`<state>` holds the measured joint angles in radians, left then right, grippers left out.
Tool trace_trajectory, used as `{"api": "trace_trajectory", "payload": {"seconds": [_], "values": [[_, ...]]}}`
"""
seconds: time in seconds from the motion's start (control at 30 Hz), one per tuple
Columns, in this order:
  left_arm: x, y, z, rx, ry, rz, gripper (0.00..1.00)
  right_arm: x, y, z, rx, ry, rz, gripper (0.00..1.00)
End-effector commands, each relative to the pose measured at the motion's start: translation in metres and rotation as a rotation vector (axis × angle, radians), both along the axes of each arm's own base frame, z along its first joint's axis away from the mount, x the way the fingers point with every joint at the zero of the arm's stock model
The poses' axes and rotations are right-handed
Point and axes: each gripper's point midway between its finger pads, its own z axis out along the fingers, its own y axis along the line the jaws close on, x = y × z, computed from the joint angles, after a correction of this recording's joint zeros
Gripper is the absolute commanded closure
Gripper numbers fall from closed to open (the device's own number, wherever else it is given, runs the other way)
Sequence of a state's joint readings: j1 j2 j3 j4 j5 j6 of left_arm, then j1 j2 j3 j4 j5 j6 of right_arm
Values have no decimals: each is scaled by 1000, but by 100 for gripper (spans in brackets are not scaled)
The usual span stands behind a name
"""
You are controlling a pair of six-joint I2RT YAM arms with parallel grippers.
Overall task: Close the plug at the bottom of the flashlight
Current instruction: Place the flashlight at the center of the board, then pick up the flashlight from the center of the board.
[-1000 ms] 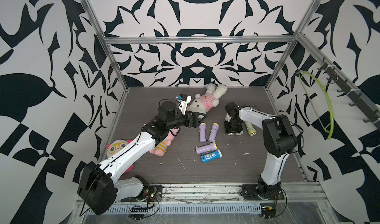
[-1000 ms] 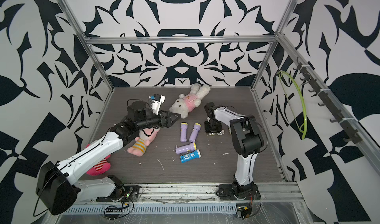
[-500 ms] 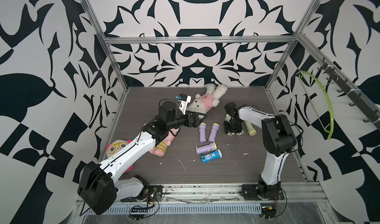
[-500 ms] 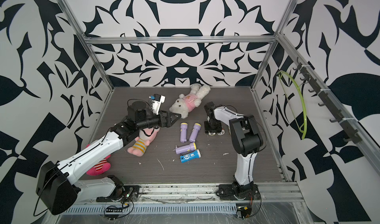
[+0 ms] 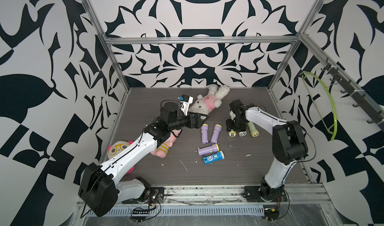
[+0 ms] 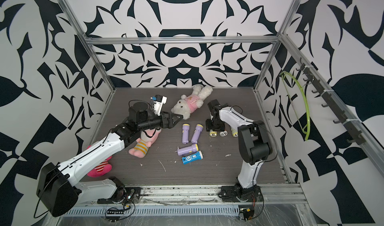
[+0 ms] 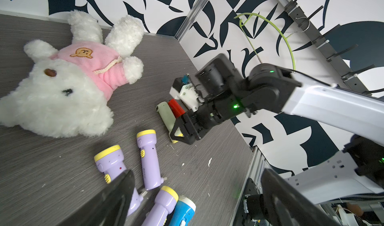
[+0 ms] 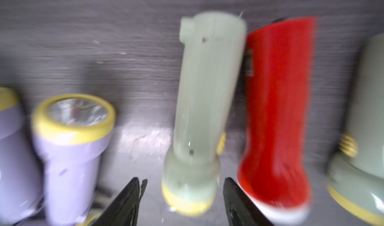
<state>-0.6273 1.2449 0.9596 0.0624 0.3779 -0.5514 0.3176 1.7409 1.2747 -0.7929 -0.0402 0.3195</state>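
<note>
Green flashlight (image 8: 203, 102), head between spread jaws of right gripper (image 8: 181, 180)

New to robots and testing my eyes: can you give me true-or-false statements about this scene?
1. The left gripper holds a purple flashlight. False: it is open and empty, above the table.
2. A red flashlight lies beside a pale green flashlight. True.
3. The blue flashlight stands upright. False: it lies on its side.
4. The white bunny wears pink. True.
5. The right gripper is far from every flashlight. False: its open jaws straddle the pale green flashlight.
</note>
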Motion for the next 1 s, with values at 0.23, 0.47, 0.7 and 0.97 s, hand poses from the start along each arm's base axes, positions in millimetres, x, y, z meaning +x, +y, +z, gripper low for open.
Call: {"api": "trace_trajectory", "payload": {"seconds": [0.23, 0.47, 0.7, 0.97], "values": [[1, 7, -7, 30, -7, 23, 1, -26, 13, 62, 22, -134, 74, 35], [6, 9, -37, 76, 77, 60, 1, -31, 90, 65, 97, -208, 251, 36], [14, 8, -70, 118, 182, 95, 1, -21, 103, 26, 59, -120, 221, 36], [21, -4, -107, 141, 285, 83, 0, -18, 101, 0, 42, -76, 158, 35]]}}
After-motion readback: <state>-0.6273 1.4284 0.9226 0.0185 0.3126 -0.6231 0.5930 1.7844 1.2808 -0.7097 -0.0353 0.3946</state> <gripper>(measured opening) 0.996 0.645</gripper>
